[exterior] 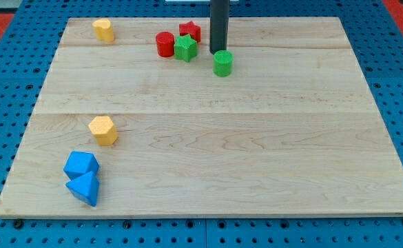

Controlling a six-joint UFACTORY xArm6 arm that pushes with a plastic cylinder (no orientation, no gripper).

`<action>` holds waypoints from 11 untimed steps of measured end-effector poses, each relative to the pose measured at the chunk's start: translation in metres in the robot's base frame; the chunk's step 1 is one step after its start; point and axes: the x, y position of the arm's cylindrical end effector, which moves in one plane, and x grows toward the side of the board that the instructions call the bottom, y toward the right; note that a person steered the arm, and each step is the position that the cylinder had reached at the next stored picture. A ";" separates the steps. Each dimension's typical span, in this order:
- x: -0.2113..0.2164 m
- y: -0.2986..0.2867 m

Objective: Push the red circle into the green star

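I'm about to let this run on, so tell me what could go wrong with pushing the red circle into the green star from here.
1. The red circle already looks pressed against the green star; more pushing may shove the star away.
2. The red star sits right behind them and could get knocked.
3. My tip rests beside the green cylinder, on the star's far side, so moving round might drag that cylinder.

Just one straight dark rod, entering from the view's top edge and hanging upright, with no tilt to either side. Round and smooth along the whole visible length, a faint lighter sheen running down one side, the upper part cut off by the frame. My tip [218, 52] set low at the rod's bottom end, in the upper middle of the view, a little right of centre.
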 end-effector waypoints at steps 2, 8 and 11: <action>-0.089 -0.048; -0.050 -0.140; 0.067 -0.048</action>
